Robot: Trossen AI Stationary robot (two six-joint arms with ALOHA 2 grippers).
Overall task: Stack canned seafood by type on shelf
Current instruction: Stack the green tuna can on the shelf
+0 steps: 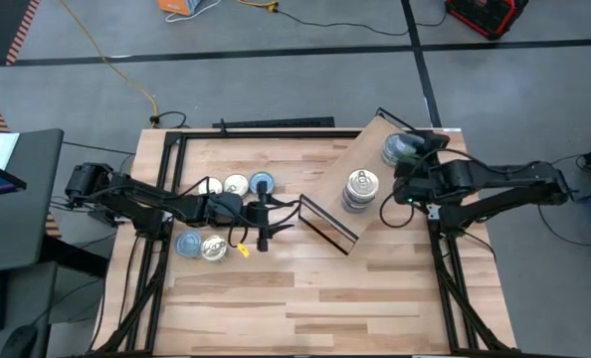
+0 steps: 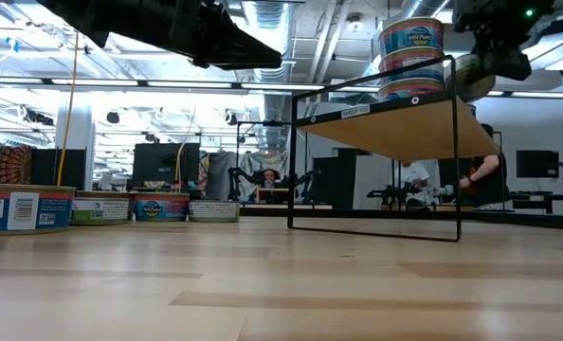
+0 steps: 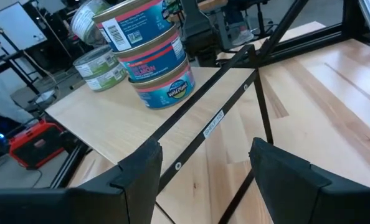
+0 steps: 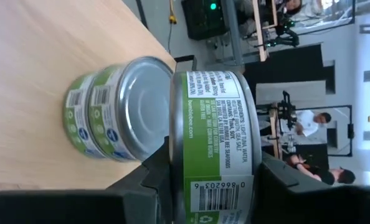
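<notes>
Right gripper [image 4: 213, 180] clamped on green-labelled tin [image 4: 213, 149], just beside green stack [image 4: 110, 115] on shelf [image 1: 375, 164]. Left gripper [image 3: 203, 174] part open, empty, facing pink stack [image 3: 151, 53].

Grey floor [image 1: 305, 40] with yellow cable [image 1: 106, 60], red case [image 1: 487, 14], bright ceiling lights [image 2: 120, 87], people [image 4: 309, 121] beyond.

Both arms are built of dark, matte jointed links; each gripper is fitted with two broad black fingers [image 3: 141, 174].
</notes>
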